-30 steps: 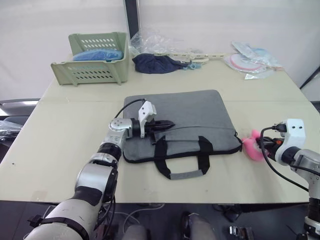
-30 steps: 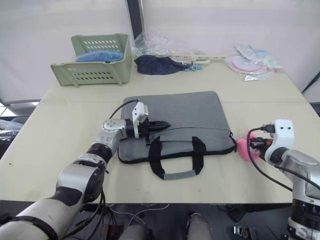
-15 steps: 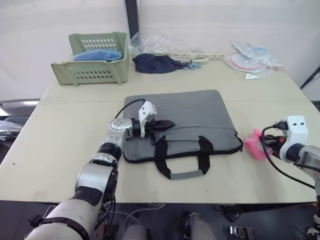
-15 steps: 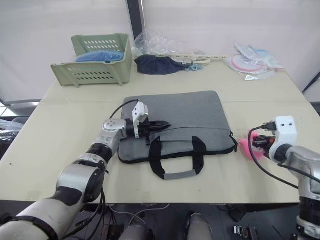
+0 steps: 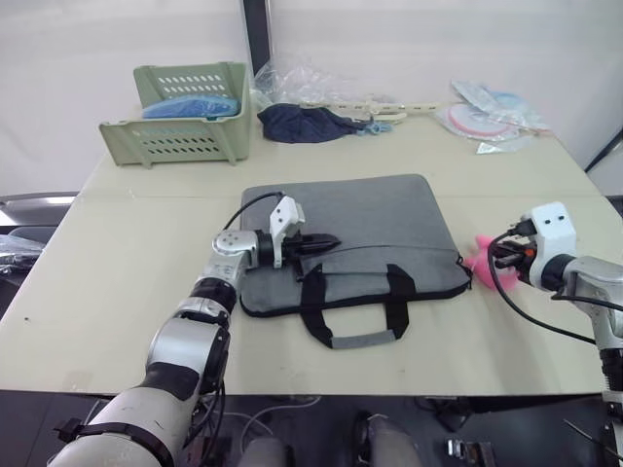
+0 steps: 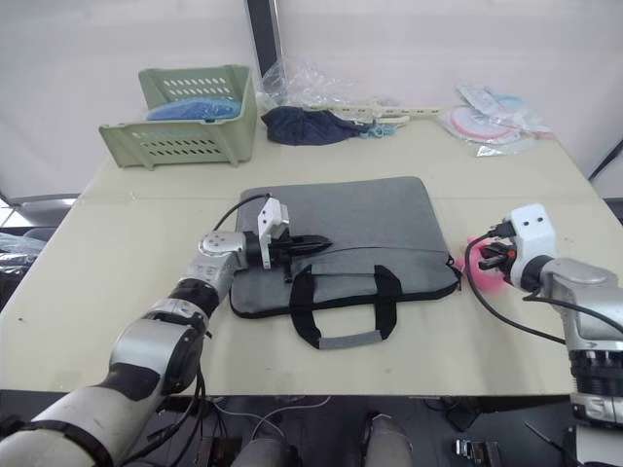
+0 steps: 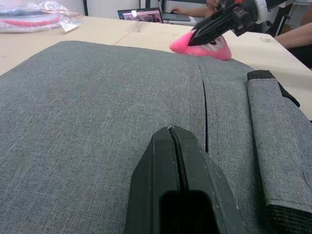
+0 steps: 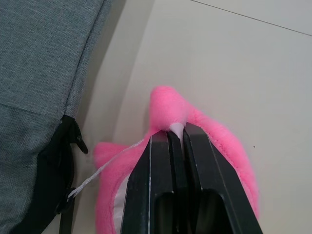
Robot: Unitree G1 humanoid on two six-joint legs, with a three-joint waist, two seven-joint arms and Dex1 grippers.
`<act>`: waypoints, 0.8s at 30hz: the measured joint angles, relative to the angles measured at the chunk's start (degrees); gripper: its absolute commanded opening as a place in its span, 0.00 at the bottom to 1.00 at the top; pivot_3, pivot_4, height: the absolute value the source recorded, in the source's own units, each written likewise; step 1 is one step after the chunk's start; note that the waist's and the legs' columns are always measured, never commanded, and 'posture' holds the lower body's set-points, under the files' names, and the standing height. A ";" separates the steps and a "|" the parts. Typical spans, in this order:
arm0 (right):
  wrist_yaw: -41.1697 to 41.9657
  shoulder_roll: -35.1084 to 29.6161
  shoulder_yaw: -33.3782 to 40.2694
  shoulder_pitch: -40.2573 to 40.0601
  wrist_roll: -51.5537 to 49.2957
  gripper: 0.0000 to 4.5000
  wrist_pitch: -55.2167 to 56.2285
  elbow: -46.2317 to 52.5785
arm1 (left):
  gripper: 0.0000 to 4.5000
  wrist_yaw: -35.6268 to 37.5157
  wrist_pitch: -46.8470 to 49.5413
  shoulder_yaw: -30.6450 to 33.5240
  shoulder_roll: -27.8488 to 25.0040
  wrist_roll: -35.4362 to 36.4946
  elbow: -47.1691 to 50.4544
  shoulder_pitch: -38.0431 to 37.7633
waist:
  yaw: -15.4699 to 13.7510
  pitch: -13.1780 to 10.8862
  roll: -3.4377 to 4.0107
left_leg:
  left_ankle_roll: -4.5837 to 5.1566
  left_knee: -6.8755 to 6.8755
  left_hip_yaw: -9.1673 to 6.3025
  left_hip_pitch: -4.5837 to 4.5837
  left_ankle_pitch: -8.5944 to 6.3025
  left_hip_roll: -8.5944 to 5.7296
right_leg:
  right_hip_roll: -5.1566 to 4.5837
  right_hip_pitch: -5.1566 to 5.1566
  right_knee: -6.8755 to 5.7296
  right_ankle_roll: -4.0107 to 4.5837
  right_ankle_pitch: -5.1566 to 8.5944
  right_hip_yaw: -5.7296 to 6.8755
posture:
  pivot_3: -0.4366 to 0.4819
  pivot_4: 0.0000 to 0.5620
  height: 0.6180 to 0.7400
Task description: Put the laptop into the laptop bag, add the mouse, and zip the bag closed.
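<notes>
Laptop bag (image 5: 355, 238) lies flat; its contents are hidden. Right end effector (image 8: 176, 134) covers much of the pink plush toy (image 8: 168, 105); its face is not visible.

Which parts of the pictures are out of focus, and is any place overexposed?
Left wrist view: the left gripper is soft, the laptop bag weave beyond it is crisp. Right wrist view: the right gripper is blurred against the pink plush toy. Left eye view: the white backdrop looks washed out.
</notes>
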State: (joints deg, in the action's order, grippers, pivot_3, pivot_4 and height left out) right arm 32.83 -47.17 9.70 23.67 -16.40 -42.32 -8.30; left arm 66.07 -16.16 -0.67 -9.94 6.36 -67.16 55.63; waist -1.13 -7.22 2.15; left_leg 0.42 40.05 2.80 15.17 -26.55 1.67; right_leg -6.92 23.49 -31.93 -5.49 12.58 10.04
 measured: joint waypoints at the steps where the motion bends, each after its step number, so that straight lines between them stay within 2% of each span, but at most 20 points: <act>1: 0.47 0.10 -0.90 0.92 0.73 0.02 1.15 -1.11 | 0.00 0.01 0.00 0.00 -0.05 0.00 0.03 -0.01 | -0.01 0.00 0.00 | 0.00 0.00 -0.01 0.00 0.00 0.00 | 0.00 0.00 0.00 0.00 0.00 0.00 | 0.48 0.27 1.00; 12: 3.08 1.28 -4.92 7.20 3.72 0.02 6.60 -9.11 | 0.00 0.17 0.00 0.00 -0.22 0.00 0.69 -0.36 | 0.29 0.03 0.06 | -0.02 0.01 -0.01 0.01 0.01 0.02 | 0.00 0.00 0.00 -0.02 -0.01 0.01 | 0.48 0.27 1.00; 24: 3.00 3.05 -4.97 8.92 4.56 0.02 7.45 -10.15 | 0.00 0.22 0.00 0.01 -0.28 0.00 1.15 -0.69 | 0.49 0.07 0.15 | -0.03 0.01 -0.01 0.01 0.02 0.03 | 0.00 0.00 0.00 -0.03 -0.01 0.00 | 0.48 0.27 1.00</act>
State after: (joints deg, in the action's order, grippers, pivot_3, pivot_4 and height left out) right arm 35.83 -44.12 4.72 32.59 -11.84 -34.87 -18.46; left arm 66.29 -16.16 -0.66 -10.22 6.37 -66.00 54.94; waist -0.64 -7.16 2.30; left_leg 0.38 40.07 2.79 15.18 -26.53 1.70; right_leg -6.92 23.49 -31.94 -5.52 12.57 10.04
